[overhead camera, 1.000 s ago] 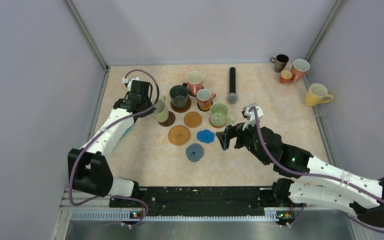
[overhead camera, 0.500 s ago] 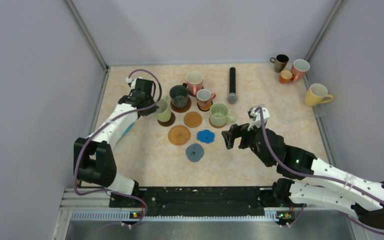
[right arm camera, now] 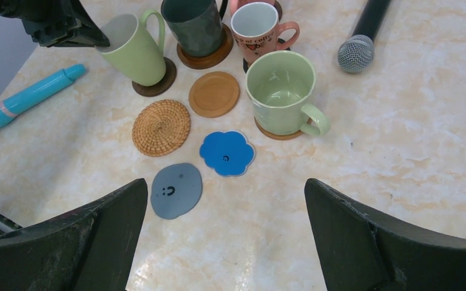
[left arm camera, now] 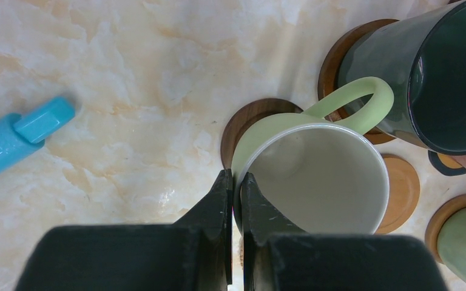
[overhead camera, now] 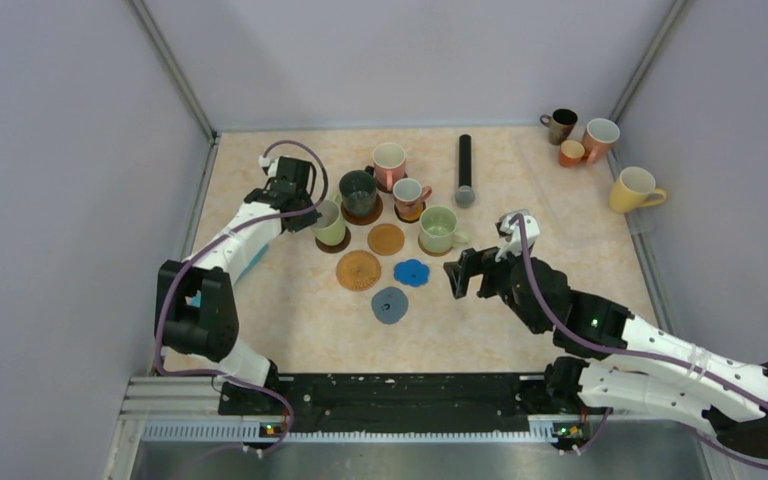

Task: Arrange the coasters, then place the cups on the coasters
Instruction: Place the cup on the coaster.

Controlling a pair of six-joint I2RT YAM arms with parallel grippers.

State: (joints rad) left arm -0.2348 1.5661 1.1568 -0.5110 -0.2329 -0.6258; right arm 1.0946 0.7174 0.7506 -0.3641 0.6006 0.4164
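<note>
Left gripper (left arm camera: 235, 180) — pinching the rim of the pale green ceramic mug (left arm camera: 315, 182), left of centre, on its dark brown round coaster (left arm camera: 243, 121). Right gripper (overhead camera: 457, 277) — wide, empty. Judged about half done: four bare coasters (overhead camera: 358, 270) at centre; four mugs (overhead camera: 635, 188) upper right unplaced.

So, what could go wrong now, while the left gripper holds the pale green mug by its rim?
1. The left gripper pinches only the thin rim of the pale green mug, which looks tilted over its dark brown coaster; it may slip or land off-centre.
2. The mug's handle lies near the dark green mug, so a sideways move could knock that one.
</note>
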